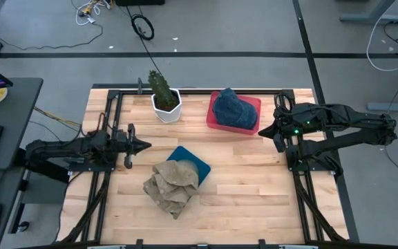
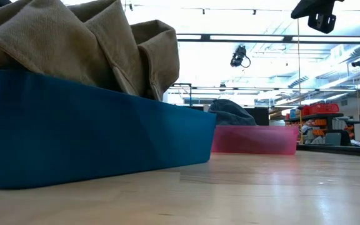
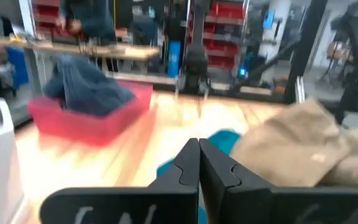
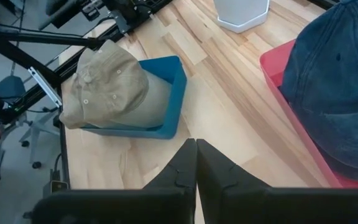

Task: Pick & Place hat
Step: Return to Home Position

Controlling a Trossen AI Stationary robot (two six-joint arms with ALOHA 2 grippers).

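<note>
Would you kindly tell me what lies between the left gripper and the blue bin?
Only bare wooden tabletop; the high view shows nothing between the shut left gripper and the blue bin holding a brown cap.

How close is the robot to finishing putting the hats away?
Nearly finished. Done: the brown cap is in the blue bin, and a denim cap lies in the red bin. In hand: nothing; the left gripper and right gripper are shut and empty at the sides of the table. Left: no loose cap on it.

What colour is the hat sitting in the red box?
The hat is dark blue, like jeans; the right wrist view shows it best.
</note>
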